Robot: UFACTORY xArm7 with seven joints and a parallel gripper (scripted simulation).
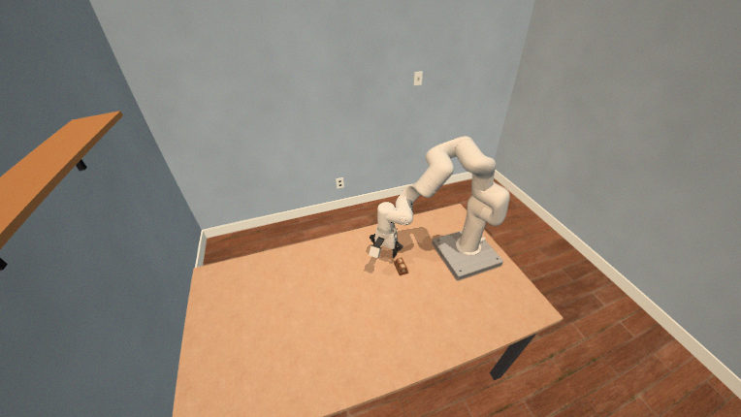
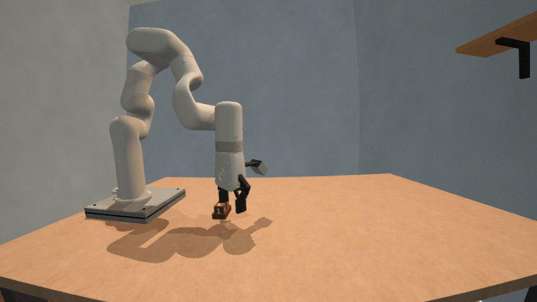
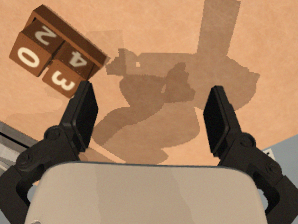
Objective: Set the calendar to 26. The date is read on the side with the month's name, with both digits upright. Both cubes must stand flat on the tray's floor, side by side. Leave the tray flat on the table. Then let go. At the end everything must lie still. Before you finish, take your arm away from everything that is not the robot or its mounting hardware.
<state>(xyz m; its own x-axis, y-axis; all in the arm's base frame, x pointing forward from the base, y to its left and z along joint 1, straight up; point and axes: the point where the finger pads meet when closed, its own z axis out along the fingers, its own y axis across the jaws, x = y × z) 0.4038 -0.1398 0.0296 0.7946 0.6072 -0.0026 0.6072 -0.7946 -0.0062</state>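
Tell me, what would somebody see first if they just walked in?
Probably the big white arm curling over the table, with its hand open and holding nothing. Right beside the hand sits a small brown calendar, two number cubes side by side showing digits like 2, 0, 4 and 3. The arm's dark shadow spreads across the table too.

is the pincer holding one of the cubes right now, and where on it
Nothing is held. The pincer is wide open over bare table, and the cubes sit off to one side, untouched.
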